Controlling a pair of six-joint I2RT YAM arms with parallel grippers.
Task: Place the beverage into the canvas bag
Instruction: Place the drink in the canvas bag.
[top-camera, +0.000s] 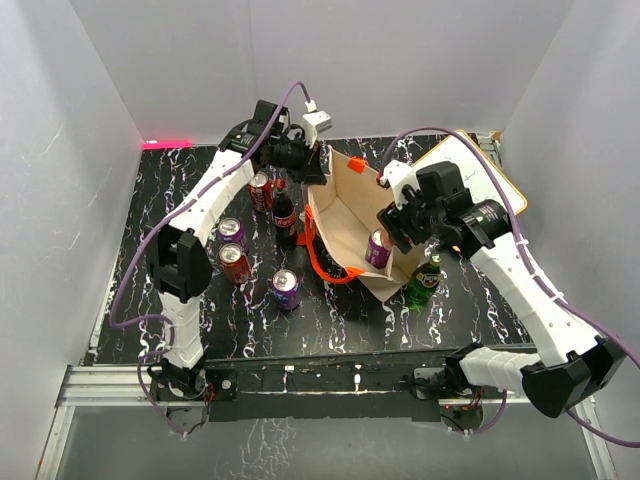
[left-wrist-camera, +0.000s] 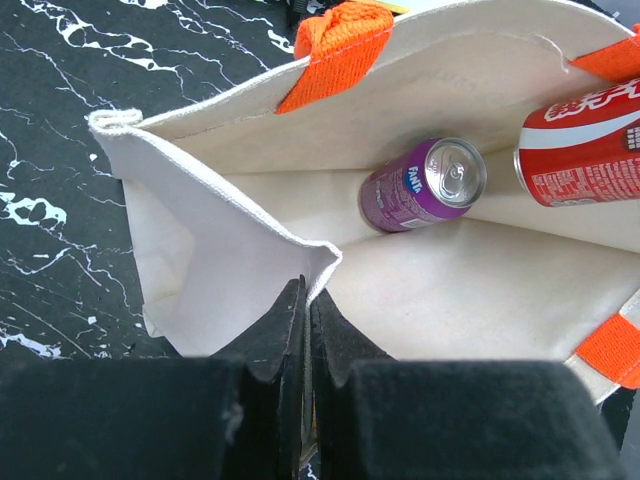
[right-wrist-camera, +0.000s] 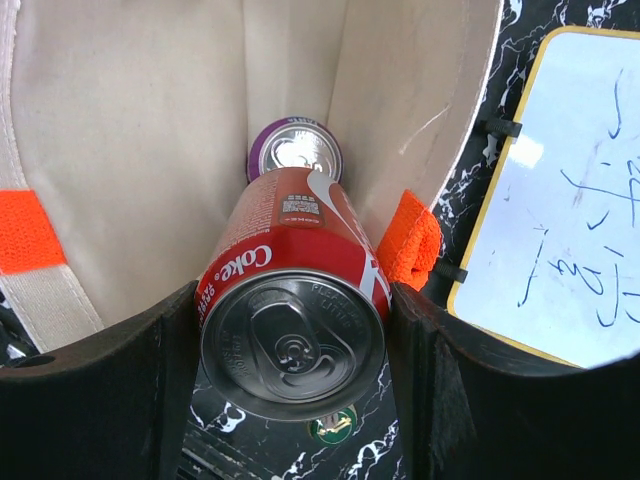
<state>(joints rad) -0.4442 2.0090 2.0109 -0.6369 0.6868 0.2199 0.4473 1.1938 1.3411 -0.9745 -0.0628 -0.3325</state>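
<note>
The beige canvas bag (top-camera: 345, 215) stands upright on the black marbled table, mouth open, orange handles (left-wrist-camera: 335, 45) at the rim. My left gripper (left-wrist-camera: 308, 290) is shut on the bag's rim (left-wrist-camera: 230, 200) and holds a fold of canvas between its fingers. The beverage, a red Coke can (right-wrist-camera: 295, 300), sits between the fingers of my right gripper (right-wrist-camera: 293, 340), pointing bottom first into the bag's mouth. In the left wrist view the same red can (left-wrist-camera: 585, 145) hangs inside the opening. A purple Fanta can (left-wrist-camera: 425, 185) lies deep in the bag.
Left of the bag stand a dark cola bottle (top-camera: 284, 212) and several cans, red (top-camera: 235, 262) and purple (top-camera: 287, 288). A green bottle (top-camera: 424, 280) stands at the bag's right side, under my right arm. A whiteboard (top-camera: 480, 175) lies at the far right.
</note>
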